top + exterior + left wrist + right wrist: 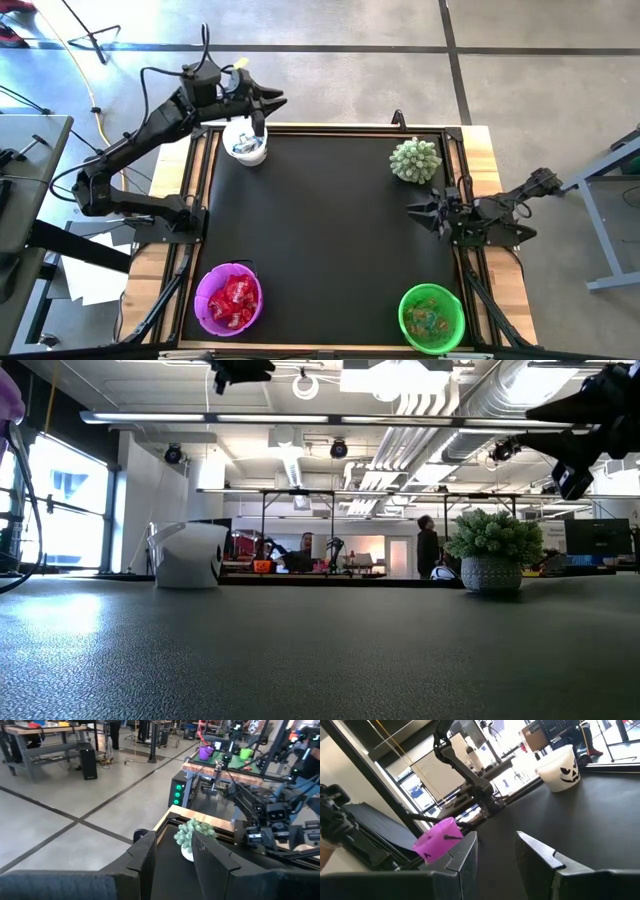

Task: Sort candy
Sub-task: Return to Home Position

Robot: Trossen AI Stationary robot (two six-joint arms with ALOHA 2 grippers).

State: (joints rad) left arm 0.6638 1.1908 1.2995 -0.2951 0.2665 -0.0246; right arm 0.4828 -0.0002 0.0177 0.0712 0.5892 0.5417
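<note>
The candy lies sorted in three small buckets on the black mat. Red packets (232,300) fill the purple bucket (207,285) at the near left. Greenish pieces (430,318) sit in the green bucket (410,300) at the near right. Blue-and-white bars (243,146) are in the white bucket (252,157) at the far left. My left gripper (275,98) hovers high beyond the white bucket, open, with nothing between its fingers (145,860). My right gripper (413,211) hangs open and empty over the mat's right edge, pointing toward the left.
A spiky pale green plant in a pot (415,160) stands at the far right corner, just beyond my right gripper. The wide middle of the mat (320,230) holds nothing. Wooden table borders (487,160) frame the mat. Beyond the table lie workbenches and a person (427,545).
</note>
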